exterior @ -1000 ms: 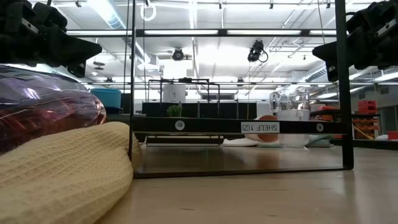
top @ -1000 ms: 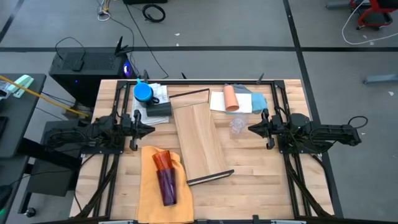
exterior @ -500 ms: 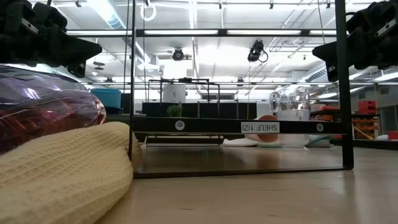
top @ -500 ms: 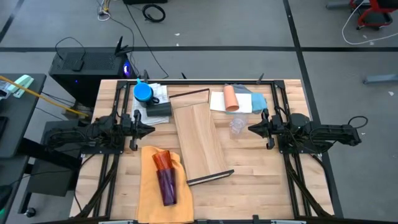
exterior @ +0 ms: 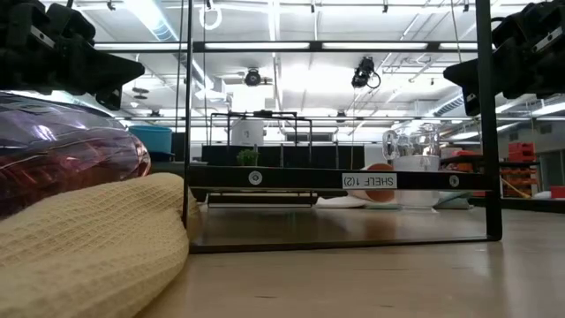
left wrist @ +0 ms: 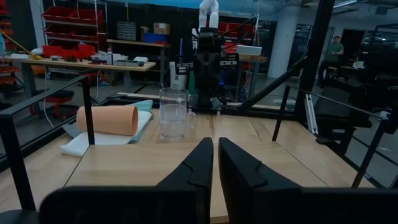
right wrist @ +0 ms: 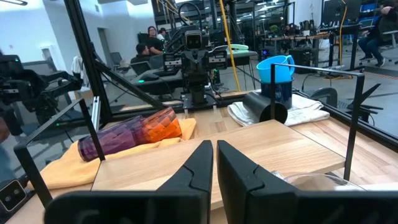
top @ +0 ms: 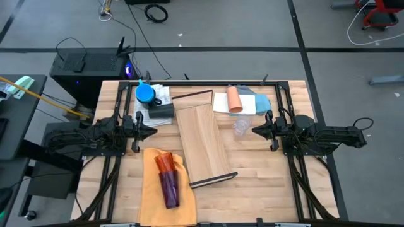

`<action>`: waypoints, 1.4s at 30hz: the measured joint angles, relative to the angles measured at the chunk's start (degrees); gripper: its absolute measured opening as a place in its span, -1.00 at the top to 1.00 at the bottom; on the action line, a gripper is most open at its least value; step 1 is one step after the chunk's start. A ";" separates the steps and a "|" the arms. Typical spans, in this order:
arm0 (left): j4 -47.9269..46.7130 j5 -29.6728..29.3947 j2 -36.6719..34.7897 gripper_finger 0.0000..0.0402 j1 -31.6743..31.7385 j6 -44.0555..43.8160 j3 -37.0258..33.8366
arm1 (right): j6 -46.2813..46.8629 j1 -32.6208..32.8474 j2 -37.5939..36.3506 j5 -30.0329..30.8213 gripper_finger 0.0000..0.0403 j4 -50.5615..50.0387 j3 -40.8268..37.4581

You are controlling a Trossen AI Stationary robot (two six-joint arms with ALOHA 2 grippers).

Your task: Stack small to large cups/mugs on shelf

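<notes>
The shelf (top: 202, 142), a pale plank with dark end bars, lies flat mid-table. A bright blue mug (top: 146, 94) sits on a dark mug at the far left, and a black cup (right wrist: 264, 107) lies on its side next to them. A peach cup (top: 234, 99) lies on folded cloths at the far right. A clear cup (top: 240, 128) stands upright near the shelf's right edge. Orange and purple tumblers (top: 167, 176), nested, lie on a mustard cloth (top: 165, 189). My left gripper (top: 151, 131) and right gripper (top: 254, 130) hover level on either side of the shelf, both shut and holding nothing.
White and blue folded cloths (top: 252, 103) lie under the peach cup, and a white cloth (top: 161, 94) under the mugs. Black frame rails (top: 281, 101) run along both table sides. A dark box (top: 88, 66) stands beyond the far left corner. People sit in the room behind.
</notes>
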 joint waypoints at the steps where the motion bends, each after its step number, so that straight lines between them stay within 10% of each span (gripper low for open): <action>1: 0.00 -0.01 -0.01 0.81 -0.01 0.01 0.01 | -0.01 -0.01 0.01 0.00 0.86 0.00 0.02; 42: 0.01 0.00 0.00 0.82 0.00 0.02 0.00 | 0.00 0.00 0.00 0.00 0.86 0.00 0.00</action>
